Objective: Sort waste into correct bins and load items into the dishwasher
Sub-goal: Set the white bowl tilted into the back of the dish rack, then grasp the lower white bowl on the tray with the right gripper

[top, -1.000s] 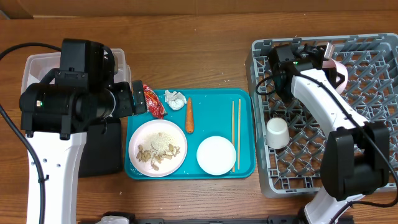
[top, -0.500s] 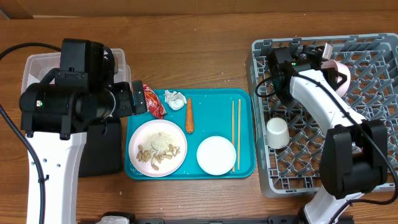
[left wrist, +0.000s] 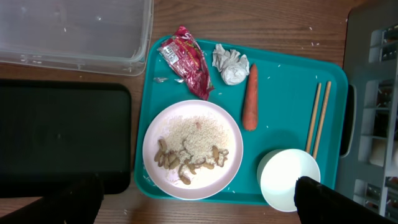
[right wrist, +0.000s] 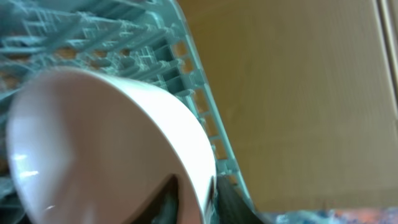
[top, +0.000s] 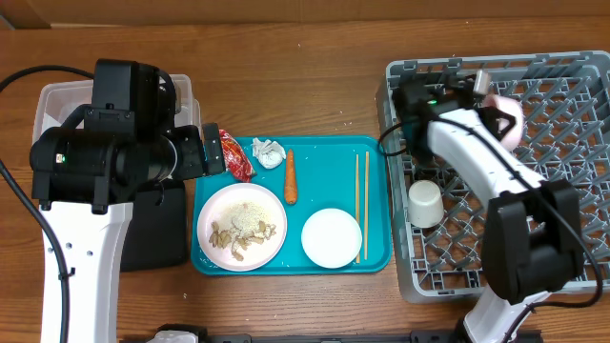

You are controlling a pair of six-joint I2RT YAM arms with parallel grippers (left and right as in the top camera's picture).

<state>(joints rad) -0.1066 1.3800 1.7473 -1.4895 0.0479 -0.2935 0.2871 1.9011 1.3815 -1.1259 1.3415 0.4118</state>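
Observation:
My right gripper (top: 491, 100) is opening on the rim of a white bowl (top: 505, 119), which is tilted over the back of the grey dish rack (top: 572, 238). In the right wrist view the bowl (right wrist: 93, 143) fills much of the left half of the frame. My left gripper (top: 205, 151) is open and empty, high above the teal tray's left edge. On the tray lie a red wrapper (left wrist: 186, 59), a paper ball (left wrist: 230, 64), a carrot (left wrist: 249, 99), chopsticks (left wrist: 317, 121), a second bowl (left wrist: 289, 179) and a plate (left wrist: 155, 124) with food scraps (left wrist: 189, 158).
The clear tub (top: 57, 100) stands at the back left, with the black tray (top: 157, 233) in front of it, both partly under my left arm. A white cup (top: 425, 202) stands in the rack's left side. The teal tray (top: 329, 157) lies between bins and rack.
My right gripper has shifted a little to the left over the rack with the bowl in it. The left arm and the tray's contents have not moved.

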